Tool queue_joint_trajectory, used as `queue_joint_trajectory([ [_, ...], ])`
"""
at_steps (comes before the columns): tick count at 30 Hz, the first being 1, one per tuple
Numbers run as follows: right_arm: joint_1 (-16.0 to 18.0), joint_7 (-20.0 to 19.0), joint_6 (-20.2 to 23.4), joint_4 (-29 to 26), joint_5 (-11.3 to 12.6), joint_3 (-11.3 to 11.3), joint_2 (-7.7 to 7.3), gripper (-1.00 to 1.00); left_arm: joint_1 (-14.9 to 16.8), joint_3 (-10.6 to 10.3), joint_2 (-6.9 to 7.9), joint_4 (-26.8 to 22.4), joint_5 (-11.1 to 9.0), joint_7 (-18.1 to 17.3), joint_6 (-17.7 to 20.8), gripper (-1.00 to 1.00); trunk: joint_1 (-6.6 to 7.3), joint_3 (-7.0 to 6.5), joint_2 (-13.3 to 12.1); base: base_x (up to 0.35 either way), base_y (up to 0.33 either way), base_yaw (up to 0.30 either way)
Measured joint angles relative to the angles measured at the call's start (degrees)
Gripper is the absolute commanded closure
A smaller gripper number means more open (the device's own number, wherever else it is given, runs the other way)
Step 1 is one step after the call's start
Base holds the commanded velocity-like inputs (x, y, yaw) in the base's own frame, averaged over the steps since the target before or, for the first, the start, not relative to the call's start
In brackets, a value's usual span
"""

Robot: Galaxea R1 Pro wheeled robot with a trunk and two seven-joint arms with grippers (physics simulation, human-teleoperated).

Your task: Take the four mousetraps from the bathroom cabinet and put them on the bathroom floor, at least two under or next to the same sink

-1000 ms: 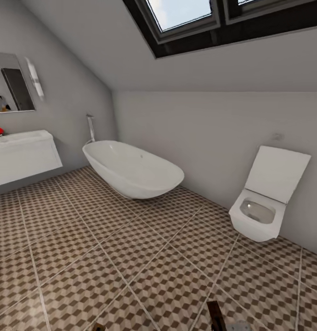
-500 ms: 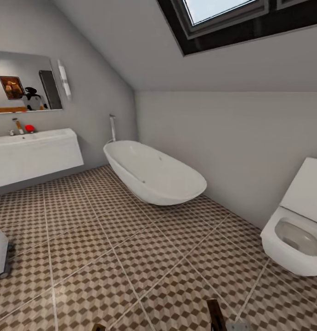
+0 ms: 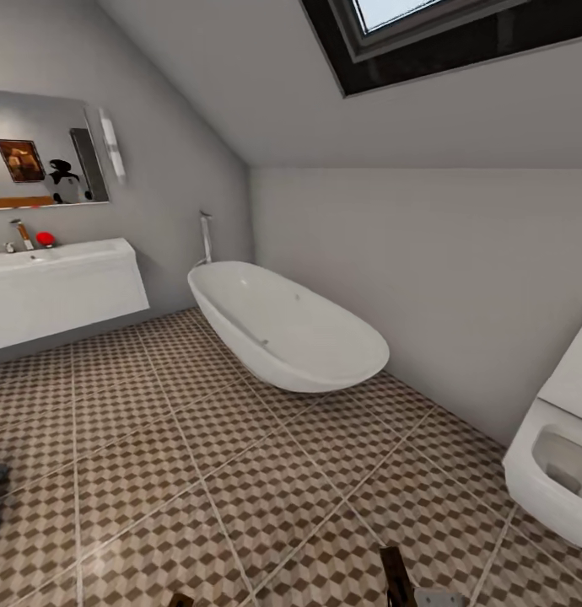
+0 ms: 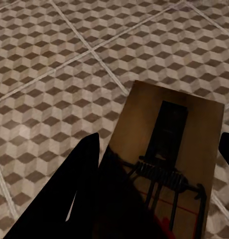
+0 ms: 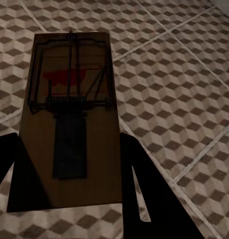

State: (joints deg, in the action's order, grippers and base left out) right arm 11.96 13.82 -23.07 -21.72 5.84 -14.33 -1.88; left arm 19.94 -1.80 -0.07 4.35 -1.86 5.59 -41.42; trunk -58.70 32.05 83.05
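Each gripper (left (image 4: 159,169), right (image 5: 69,164)) pinches 1 flat wooden mousetrap (image 4: 169,149) above cube-patterned tiles (image 3: 240,455).

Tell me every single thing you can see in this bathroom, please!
bathtub: one, white, oval, by the far wall.
sink: one, white, on the wall, chrome tap and a small red thing on top.
mirror: one, above the sink, white lamp beside it.
toilet: one, white, lid up.
skylight: one, dark frame, in the sloped ceiling.
bathroom floor: brown, beige and white cube tiles.
mousetraps: two, brown wood, one in the left gripper, one in the right gripper.
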Motion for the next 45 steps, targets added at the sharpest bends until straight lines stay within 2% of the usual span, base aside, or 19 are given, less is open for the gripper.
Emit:
queue_joint_trajectory([
  [34, 0.0, -0.01, -0.01, 0.99, 0.02, -0.01, 0.01, 1.0, -0.02, 0.0, -0.25, -0.02, -0.03, -0.05, 0.08, 1.0, 0.0, 0.0, 0.0, 0.309, 0.0, 0.277],
  [39, 0.02, -0.01, -0.01, 0.99, 0.02, 0.0, 0.01, 1.0, -0.02, -0.01, -0.33, -0.08, 0.04, -0.25, 3.48, 1.0, 0.0, 0.0, 0.0, 0.291, 0.0, 0.29],
  [45, 0.01, -0.01, -0.01, 0.99, 0.01, -0.02, 0.01, 1.0, -0.02, 0.0, -0.49, -0.11, 0.04, -0.31, 4.43, 1.0, 0.0, 0.0, 0.0, 0.289, 0.0, 0.29],
])
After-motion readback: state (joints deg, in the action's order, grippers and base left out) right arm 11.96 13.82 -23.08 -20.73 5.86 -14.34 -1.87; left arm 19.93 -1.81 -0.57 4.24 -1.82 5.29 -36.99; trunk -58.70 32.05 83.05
